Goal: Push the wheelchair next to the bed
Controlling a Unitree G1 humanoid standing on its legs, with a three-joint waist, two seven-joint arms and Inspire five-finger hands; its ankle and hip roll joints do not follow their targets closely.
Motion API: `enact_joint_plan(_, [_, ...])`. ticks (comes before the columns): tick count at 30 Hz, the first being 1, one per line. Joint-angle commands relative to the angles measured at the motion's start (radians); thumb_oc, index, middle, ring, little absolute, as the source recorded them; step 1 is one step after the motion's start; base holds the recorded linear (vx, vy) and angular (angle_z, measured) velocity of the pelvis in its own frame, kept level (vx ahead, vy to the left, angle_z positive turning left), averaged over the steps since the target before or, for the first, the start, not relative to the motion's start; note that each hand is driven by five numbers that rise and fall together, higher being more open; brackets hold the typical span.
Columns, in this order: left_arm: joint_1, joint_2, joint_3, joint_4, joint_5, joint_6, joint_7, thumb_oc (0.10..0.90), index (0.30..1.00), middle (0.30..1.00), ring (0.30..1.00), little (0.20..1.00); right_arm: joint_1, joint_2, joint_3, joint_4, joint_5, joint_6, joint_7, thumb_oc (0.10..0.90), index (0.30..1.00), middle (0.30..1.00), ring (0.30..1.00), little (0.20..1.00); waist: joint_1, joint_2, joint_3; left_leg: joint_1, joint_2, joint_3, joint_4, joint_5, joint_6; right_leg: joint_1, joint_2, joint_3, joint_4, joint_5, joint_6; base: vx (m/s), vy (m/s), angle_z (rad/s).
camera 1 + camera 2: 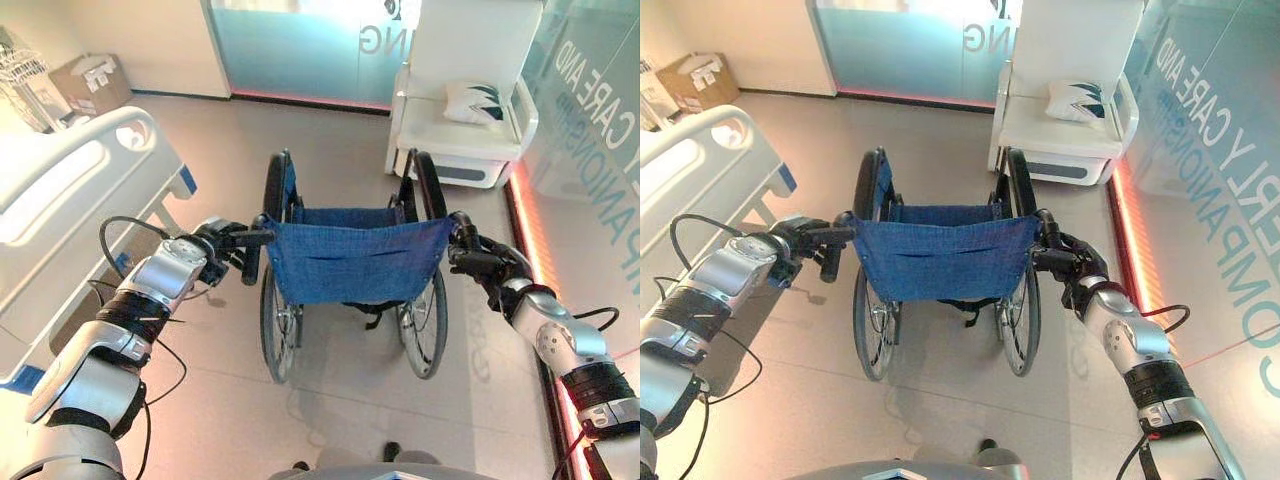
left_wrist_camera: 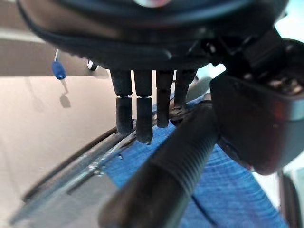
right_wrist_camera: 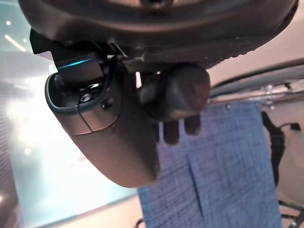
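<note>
Left hand closes on wheelchair handle (bed left).

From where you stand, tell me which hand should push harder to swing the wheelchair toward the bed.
Right hand, probably. The bed lies on the robot's left of the wheelchair. The right hand grips its push handle, and the left hand is still closing on the other.

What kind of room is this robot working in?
Probably a care or hospital-style room, perhaps a demo one. A white bed with side rails stands at the left, a blue-backed wheelchair sits in the middle, and a white bench with a cushion stands by frosted glass walls.
</note>
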Motion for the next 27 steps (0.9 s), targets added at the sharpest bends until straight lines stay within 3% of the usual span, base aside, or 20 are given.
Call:
enact_joint_plan(1, [-0.058,-0.087,-0.096,-0.042,-0.131,0.009,-0.166,0.4,0.3,0.3,0.3,0.3,-0.097,-0.018,0.063,-0.072,0.023,-0.044,0.062,0.4,0.3,0.3,0.3,0.3,-0.011,0.008,-0.012,-0.051,-0.075,-0.008,0.003,-0.016,0.024,-0.031,0.039,-0.051,0.06,-0.023,0.009,0.0,0.0,0.0])
enact_joint_plan(7, [-0.003,-0.14,-0.019,-0.06,-0.468,0.058,-0.082,0.4,0.3,0.3,0.3,0.3,-0.07,0.005,0.043,-0.067,-0.005,-0.056,0.073,0.4,0.3,0.3,0.3,0.3,-0.005,0.012,-0.015,-0.05,-0.073,-0.002,0.003,-0.017,0.023,-0.028,0.034,-0.063,0.059,-0.022,0.01,0.0,0.0,0.0])
enact_joint_plan(9, [0.024,-0.169,-0.005,-0.068,-0.519,0.065,-0.04,0.4,0.3,0.3,0.3,0.3,-0.061,0.019,0.045,-0.069,-0.016,-0.066,0.07,0.4,0.3,0.3,0.3,0.3,-0.004,0.012,-0.014,-0.05,-0.071,0.004,0.003,-0.016,0.024,-0.029,0.032,-0.067,0.061,-0.022,0.01,0.0,0.0,0.0])
enact_joint_plan(12, [0.041,-0.189,-0.001,-0.065,-0.484,0.065,-0.027,0.4,0.3,0.3,0.3,0.3,-0.058,0.025,0.045,-0.07,-0.016,-0.072,0.062,0.4,0.3,0.3,0.3,0.3,-0.004,0.012,-0.014,-0.049,-0.069,0.01,0.003,-0.017,0.025,-0.029,0.03,-0.073,0.061,-0.023,0.01,0.0,0.0,0.0])
enact_joint_plan(13, [0.047,-0.196,0.0,-0.06,-0.438,0.067,-0.021,0.58,0.571,0.571,0.571,0.571,-0.061,0.029,0.044,-0.072,-0.015,-0.071,0.054,0.4,0.3,0.3,0.3,0.3,-0.004,0.011,-0.014,-0.049,-0.07,0.011,0.003,-0.018,0.026,-0.03,0.03,-0.074,0.061,-0.023,0.011,0.0,0.0,0.0])
enact_joint_plan(14, [0.051,-0.2,-0.001,-0.057,-0.417,0.07,-0.016,0.8,0.9,0.9,0.9,0.9,-0.062,0.031,0.045,-0.075,-0.013,-0.07,0.049,0.4,0.3,0.3,0.3,0.3,-0.004,0.01,-0.014,-0.049,-0.071,0.011,0.003,-0.019,0.027,-0.03,0.031,-0.073,0.06,-0.022,0.011,0.0,0.0,0.0])
enact_joint_plan(20, [0.066,-0.217,0.004,-0.017,-0.321,0.102,0.031,0.8,0.9,0.9,0.9,0.9,-0.067,0.038,0.05,-0.079,-0.003,-0.063,0.033,0.4,0.3,0.3,0.3,0.3,-0.004,0.005,-0.014,-0.049,-0.074,0.01,0.003,-0.019,0.03,-0.033,0.031,-0.066,0.061,-0.021,0.013,0.0,0.0,0.0])
enact_joint_plan(27, [0.064,-0.219,-0.018,0.037,-0.138,0.13,-0.066,0.8,0.9,0.9,0.9,0.9,-0.06,0.035,0.048,-0.08,-0.004,-0.056,0.038,0.4,0.3,0.3,0.3,0.3,-0.013,0.001,-0.011,-0.047,-0.075,0.013,0.003,-0.019,0.032,-0.037,0.033,-0.053,0.062,-0.019,0.013,0.0,0.0,0.0])
